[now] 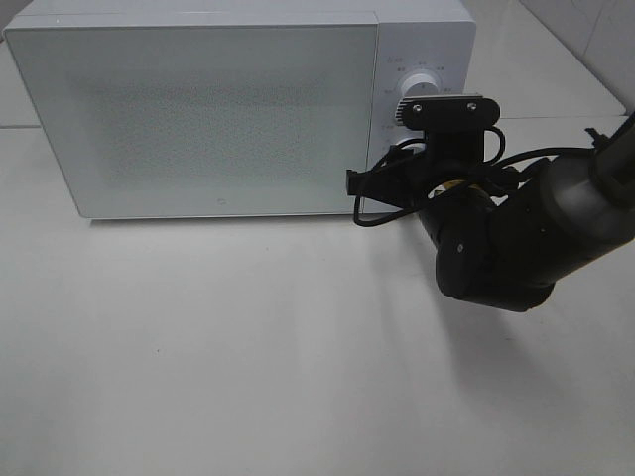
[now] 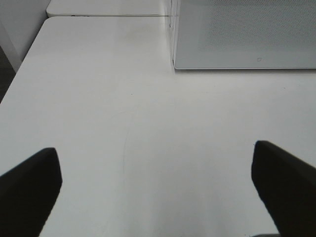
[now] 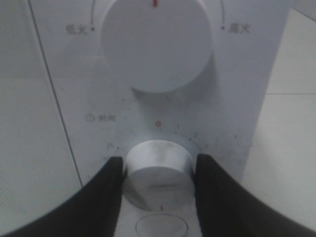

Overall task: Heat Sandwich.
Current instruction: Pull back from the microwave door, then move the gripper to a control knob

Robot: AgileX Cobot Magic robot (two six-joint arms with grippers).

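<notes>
Clamping the 时间 knob [image 3: 158,170], right jaws, upper dial [image 3: 157,44] marked 低火, 高火

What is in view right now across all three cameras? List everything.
white box-shaped microwave oven: one, white, back of the table, door closed.
large round white upper dial: one, white, top of the microwave's control panel.
smaller round white lower dial: one, white, below the upper dial, between the right gripper's fingers.
flat round white button: one, white, under the lower dial.
flat white table: one, white, beneath everything.
left gripper: one, black, open above bare table near the microwave's corner.
right gripper: one, black, closed on the lower dial.
</notes>
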